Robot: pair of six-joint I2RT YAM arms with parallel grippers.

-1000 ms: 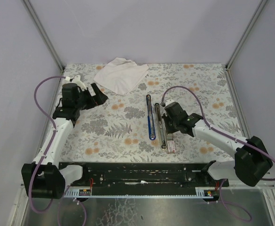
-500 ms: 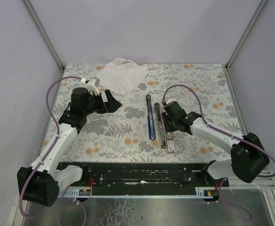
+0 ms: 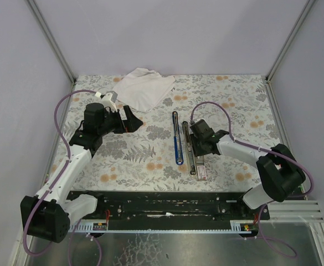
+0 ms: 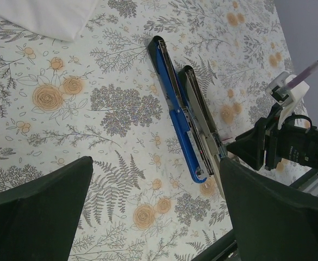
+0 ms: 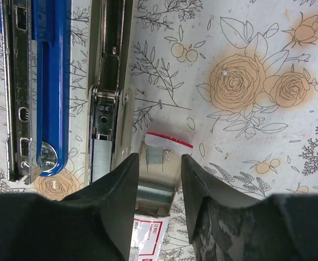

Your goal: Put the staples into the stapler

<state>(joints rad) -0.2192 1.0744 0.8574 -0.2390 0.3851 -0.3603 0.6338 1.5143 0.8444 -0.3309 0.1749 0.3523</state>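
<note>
A blue stapler (image 3: pixel 176 141) lies opened flat mid-table, with a silvery stapler (image 3: pixel 190 152) beside it on its right. The staples box (image 3: pixel 202 170), white with a pink-red label, lies at the silvery stapler's near end. In the right wrist view the box (image 5: pixel 148 236) has its end flap open and a silvery staple strip (image 5: pixel 154 196) shows inside. My right gripper (image 5: pixel 159 160) is open, its fingers flanking the box's open end. My left gripper (image 4: pixel 156 212) is open and empty, above the table left of the blue stapler (image 4: pixel 178 117).
A crumpled white cloth (image 3: pixel 142 87) lies at the back of the flowered table cover. The silvery stapler's magazine (image 5: pixel 100 157) holds a grey staple strip. A black rail (image 3: pixel 162 202) runs along the near edge. Grey walls stand on three sides.
My left arm has moved a little to the right. My right arm's elbow has folded in while its gripper stayed over the staples box.
</note>
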